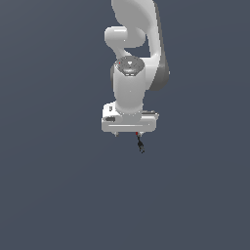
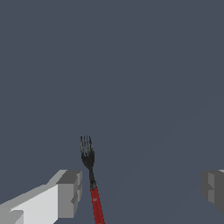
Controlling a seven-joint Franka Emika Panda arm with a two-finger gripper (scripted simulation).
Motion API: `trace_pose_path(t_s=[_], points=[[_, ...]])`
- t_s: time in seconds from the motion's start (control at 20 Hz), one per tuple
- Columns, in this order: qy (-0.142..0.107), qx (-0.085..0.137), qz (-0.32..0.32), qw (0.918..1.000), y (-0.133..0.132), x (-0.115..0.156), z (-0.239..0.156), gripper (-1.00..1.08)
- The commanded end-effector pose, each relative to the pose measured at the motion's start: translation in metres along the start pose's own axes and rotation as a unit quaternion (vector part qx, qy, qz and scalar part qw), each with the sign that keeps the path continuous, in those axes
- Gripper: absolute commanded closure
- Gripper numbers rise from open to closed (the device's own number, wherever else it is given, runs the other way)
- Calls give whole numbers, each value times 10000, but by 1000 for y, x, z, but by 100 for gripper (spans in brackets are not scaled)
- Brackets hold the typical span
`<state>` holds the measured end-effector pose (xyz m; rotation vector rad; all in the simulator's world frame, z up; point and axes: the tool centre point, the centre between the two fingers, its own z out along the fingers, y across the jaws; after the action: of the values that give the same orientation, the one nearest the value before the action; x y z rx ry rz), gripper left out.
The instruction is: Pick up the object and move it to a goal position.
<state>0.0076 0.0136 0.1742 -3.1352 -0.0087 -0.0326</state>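
Observation:
The object is a small fork [image 2: 89, 158] with dark tines and a red handle, lying on the flat grey surface. In the wrist view it lies between my fingers, close beside one grey fingertip [image 2: 70, 192] and far from the other [image 2: 213, 189]. My gripper [image 2: 142, 190] is open wide and holds nothing. In the exterior view the fork [image 1: 140, 145] pokes out just below the white gripper [image 1: 128, 132], toward that view's right side of the hand. Its handle end is hidden under the hand there.
The white arm [image 1: 134, 58] rises behind the gripper toward the exterior view's top. A plain grey-blue surface [image 1: 58, 185] surrounds the fork.

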Motion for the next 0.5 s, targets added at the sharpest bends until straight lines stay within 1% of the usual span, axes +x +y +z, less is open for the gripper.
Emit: trace_pose_path(t_s=[0.0, 0.15, 0.45], points=[[0, 0, 0, 10000, 0, 0, 0, -92], [-27, 17, 49, 10000, 3, -2, 3, -92], [-155, 103, 308, 9994, 18, -9, 13, -92]])
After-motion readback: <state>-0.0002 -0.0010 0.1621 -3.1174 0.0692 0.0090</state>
